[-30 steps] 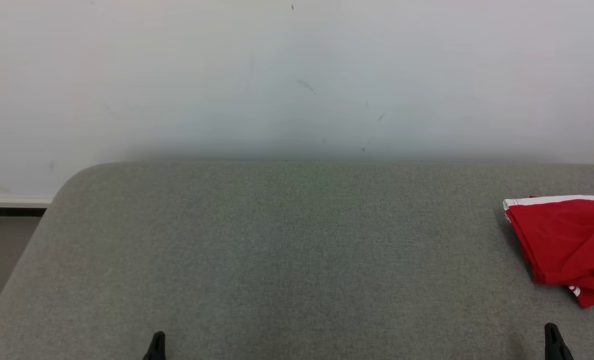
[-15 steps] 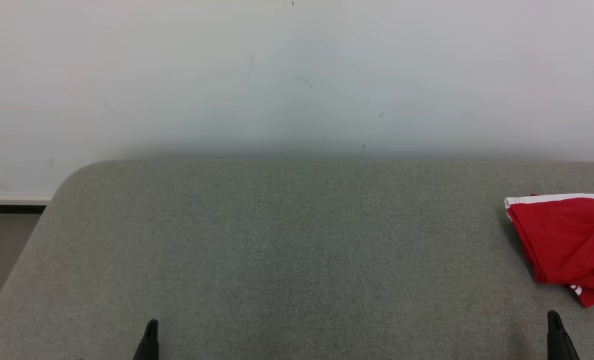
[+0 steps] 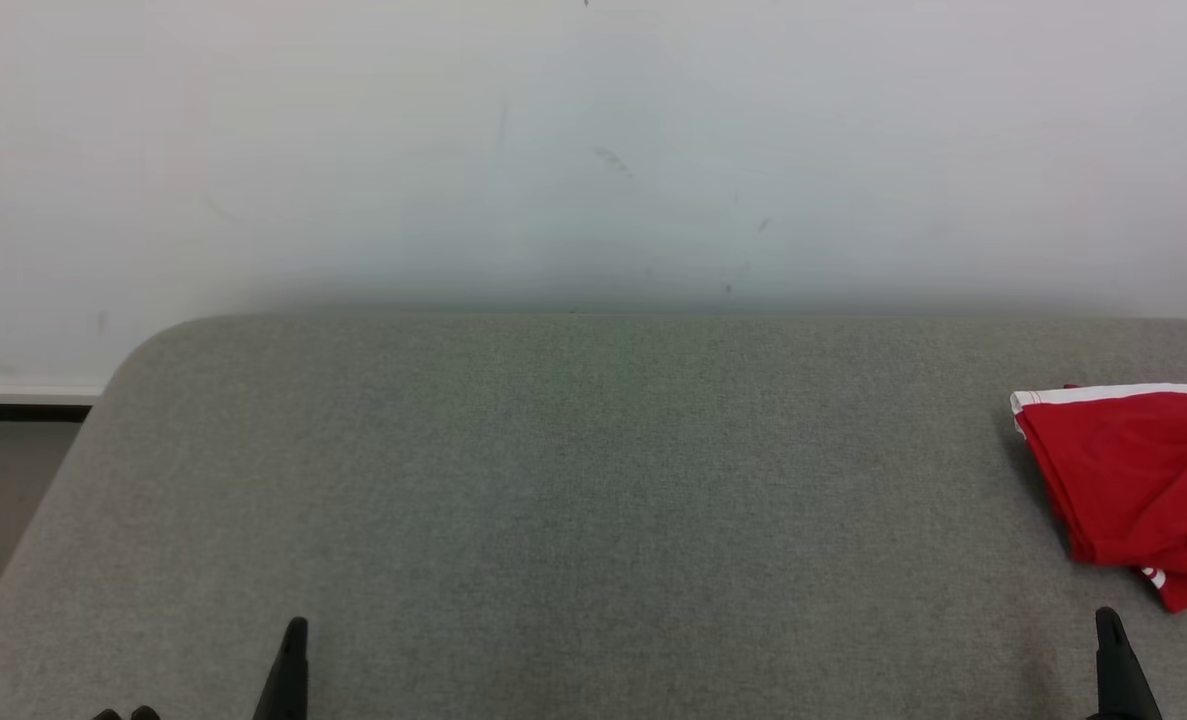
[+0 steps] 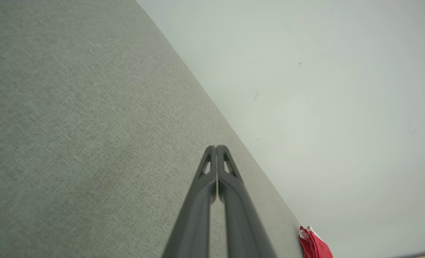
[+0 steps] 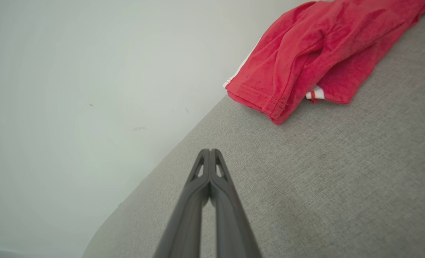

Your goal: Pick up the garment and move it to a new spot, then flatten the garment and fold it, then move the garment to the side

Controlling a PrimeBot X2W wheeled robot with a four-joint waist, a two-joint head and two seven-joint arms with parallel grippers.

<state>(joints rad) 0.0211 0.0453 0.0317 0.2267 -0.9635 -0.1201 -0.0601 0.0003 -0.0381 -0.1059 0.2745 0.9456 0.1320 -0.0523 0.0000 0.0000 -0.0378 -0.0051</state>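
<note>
Left gripper [image 4: 216, 148] and right gripper [image 5: 209, 151]: fingers pressed together, empty. Red garment [image 5: 305, 50] lies bunched on grey surface [image 5: 341, 186], ahead-right of right gripper, not touching it.

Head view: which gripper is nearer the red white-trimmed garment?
The right gripper, just below the red white-trimmed garment; the left gripper sits far across the grey fabric surface.

Two slim dark end effectors, alike in build.
The matte charcoal-grey left end effector [image 4: 216, 147] and matching right end effector [image 5: 209, 151] each carry two long tapering fingers [image 4: 196, 215] with rounded tips and a slim triangular cut-out behind each tip. Surfaces are smooth.
</note>
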